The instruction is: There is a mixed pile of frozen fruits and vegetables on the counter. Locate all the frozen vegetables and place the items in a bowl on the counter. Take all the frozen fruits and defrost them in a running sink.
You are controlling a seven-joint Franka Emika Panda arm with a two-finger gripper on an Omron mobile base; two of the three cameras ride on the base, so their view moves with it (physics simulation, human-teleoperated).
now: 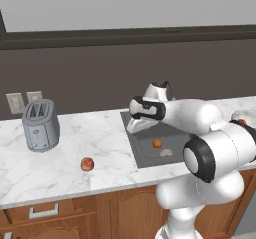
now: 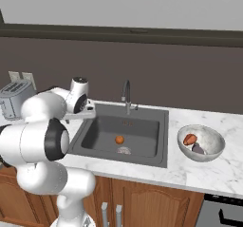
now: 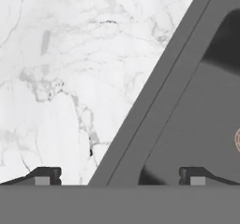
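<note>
Claw [image 3: 119,175], mine, hangs over the sink's left rim w/ tips spread wide & nothing between them; one tip sits over marble, the other over the basin.

Layout: orange [image 2: 119,139] lies on the sink [image 2: 156,157] floor near the drain. Apple [image 1: 87,164] rests on the counter [image 1: 60,178], well left of the sink, in front of the toaster [image 1: 41,125]. Bowl [image 2: 216,151] stands right of the sink & holds the root [image 2: 190,138] and eggplant [image 2: 198,148]. So veg look done, one fruit is in, the apple is left, by my reading.

Risks: apple is round on smooth marble; an off-centre pinch could squirt it out & roll it toward the counter edge or into the toaster. Reaching left, my wrist may clip the toaster. A high release could bounce the apple in the basin. No stream is visible at the faucet [image 2: 126,94], so defrosting may go unmet if water is off; cannot tell for sure.

Writing: none legible; no brands or labels on toaster, bowl or faucet.
</note>
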